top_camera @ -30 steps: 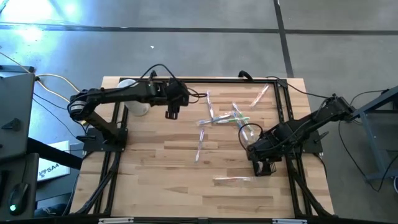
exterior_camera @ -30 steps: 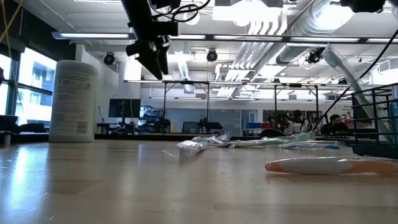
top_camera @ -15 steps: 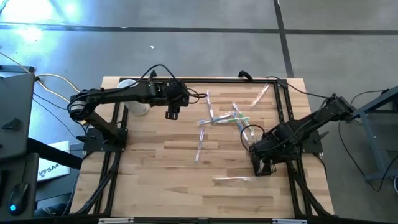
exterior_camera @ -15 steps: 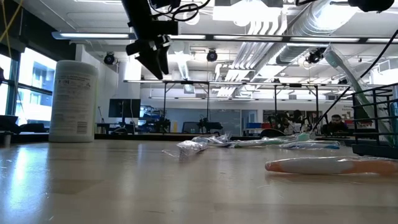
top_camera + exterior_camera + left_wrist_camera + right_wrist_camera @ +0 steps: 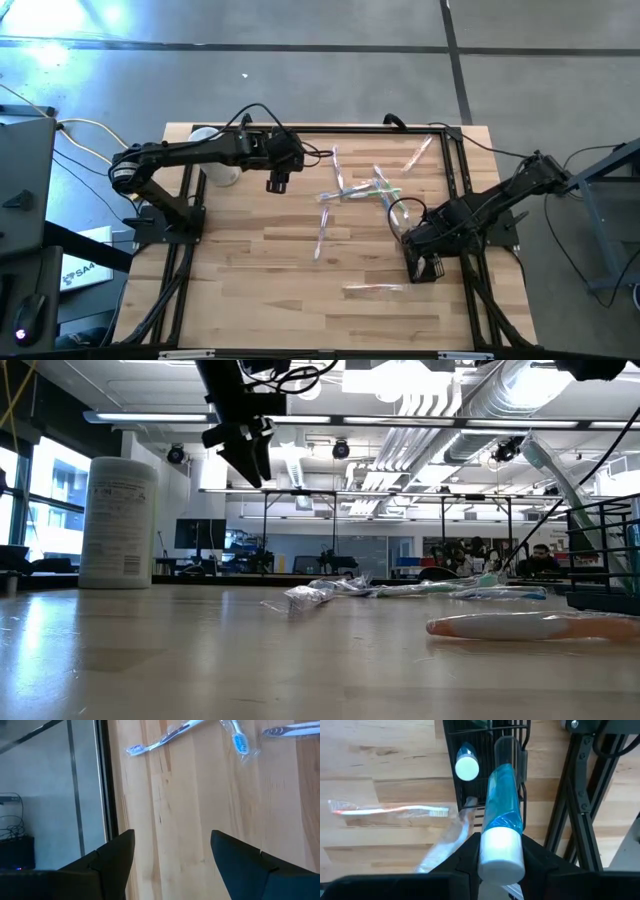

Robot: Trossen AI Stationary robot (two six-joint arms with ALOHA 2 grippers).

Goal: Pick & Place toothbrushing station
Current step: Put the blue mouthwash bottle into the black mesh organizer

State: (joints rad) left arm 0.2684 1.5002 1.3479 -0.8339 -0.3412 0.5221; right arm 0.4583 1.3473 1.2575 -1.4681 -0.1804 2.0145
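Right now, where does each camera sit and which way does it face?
High: overhead, straight down; left gripper, right gripper, holder.
Low: tabletop height, facing the room; left gripper, wipes canister.
Left wrist: down onto wood; toothbrushes.
Right wrist: down onto holder; toothpaste tube gripped.
Shared: holder.

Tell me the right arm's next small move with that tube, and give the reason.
Probably lower it straight down and let go. The right gripper is shut on the teal toothpaste tube, which hangs just over the black wire-mesh holder, beside a tube already standing in it. The left gripper hovers open, apart.
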